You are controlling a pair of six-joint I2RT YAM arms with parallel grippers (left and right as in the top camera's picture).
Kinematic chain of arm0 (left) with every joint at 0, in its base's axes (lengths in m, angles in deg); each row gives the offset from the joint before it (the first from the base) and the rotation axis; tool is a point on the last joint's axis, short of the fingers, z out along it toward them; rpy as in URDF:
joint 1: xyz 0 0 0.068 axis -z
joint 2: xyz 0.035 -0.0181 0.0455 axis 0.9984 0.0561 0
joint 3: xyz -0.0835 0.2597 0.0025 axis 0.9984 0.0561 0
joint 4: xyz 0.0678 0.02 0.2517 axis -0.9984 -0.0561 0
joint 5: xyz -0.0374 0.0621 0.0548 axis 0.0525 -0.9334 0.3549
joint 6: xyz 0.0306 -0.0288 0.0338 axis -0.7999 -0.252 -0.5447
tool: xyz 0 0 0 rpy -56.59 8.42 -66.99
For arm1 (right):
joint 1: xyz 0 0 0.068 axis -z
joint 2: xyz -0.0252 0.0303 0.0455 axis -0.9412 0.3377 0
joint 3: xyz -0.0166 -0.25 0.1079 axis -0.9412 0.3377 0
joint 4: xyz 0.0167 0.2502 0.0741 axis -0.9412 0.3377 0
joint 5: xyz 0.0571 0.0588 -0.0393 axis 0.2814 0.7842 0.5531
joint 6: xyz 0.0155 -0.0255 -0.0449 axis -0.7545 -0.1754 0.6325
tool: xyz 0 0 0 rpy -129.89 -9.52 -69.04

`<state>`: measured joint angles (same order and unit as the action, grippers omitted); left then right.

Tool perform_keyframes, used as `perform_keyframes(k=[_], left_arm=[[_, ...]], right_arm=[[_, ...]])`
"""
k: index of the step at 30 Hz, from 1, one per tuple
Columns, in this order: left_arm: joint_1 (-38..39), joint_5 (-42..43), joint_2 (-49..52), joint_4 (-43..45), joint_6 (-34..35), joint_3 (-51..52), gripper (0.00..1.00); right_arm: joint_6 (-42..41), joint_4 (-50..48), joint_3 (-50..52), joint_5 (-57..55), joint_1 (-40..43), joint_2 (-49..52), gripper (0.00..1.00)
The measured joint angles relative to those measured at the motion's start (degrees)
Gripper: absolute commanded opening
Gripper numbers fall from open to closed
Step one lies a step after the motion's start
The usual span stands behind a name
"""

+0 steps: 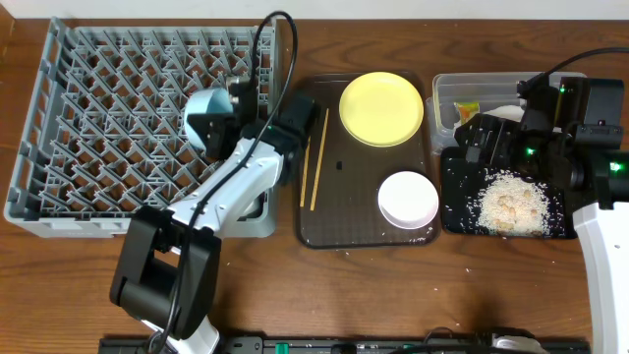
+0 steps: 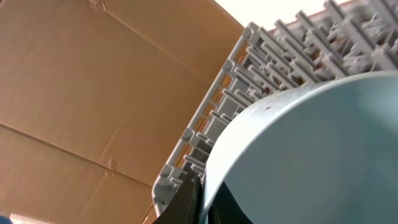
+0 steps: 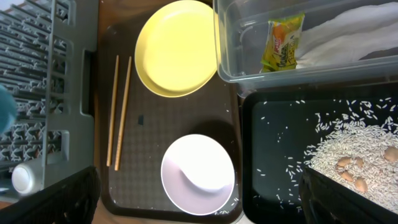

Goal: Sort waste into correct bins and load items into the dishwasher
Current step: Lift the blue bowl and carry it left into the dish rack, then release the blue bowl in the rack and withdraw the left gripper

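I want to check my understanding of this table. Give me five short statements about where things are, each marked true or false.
1. The round yellow plate lies on the dark brown tray. True.
2. The green-and-yellow printed wrapper lies in the glossy black tray. False: it is in the clear plastic tub.
3. The left gripper holds the light blue bowl above the grey plastic dish rack. True.
4. The thin wooden chopsticks stand in the rack. False: they lie on the brown tray.
5. The rice-like scraps lie in the clear tub. False: they lie in the black tray.
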<state>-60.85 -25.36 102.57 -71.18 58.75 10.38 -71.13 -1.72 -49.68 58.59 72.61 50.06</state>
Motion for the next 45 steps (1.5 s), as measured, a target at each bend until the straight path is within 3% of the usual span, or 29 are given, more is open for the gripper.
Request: perform_keyframes(k=[14, 19, 31, 40, 45], left_arm=[[4.0, 3.3, 0.66, 1.64, 5.27, 3.04, 0.08], [3.96, 6.71, 0.83, 1.79, 5.73, 3.06, 0.33], [7.26, 17.94, 0.31, 1.22, 3.04, 3.08, 0.48], [7.98, 33.22, -11.89, 1.44, -0.7, 3.08, 0.7], [7.91, 41.72, -18.29, 1.55, -1.97, 3.08, 0.72]], right_arm=[[0.0, 0.0, 0.0, 0.0, 0.0, 0.0, 0.99], [0.0, 0.0, 0.0, 0.0, 0.0, 0.0, 0.99], [0.0, 0.0, 0.0, 0.0, -0.02, 0.0, 0.99], [0.0, 0.0, 0.0, 0.0, 0.0, 0.0, 0.99], [0.0, 0.0, 0.0, 0.0, 0.0, 0.0, 0.99]])
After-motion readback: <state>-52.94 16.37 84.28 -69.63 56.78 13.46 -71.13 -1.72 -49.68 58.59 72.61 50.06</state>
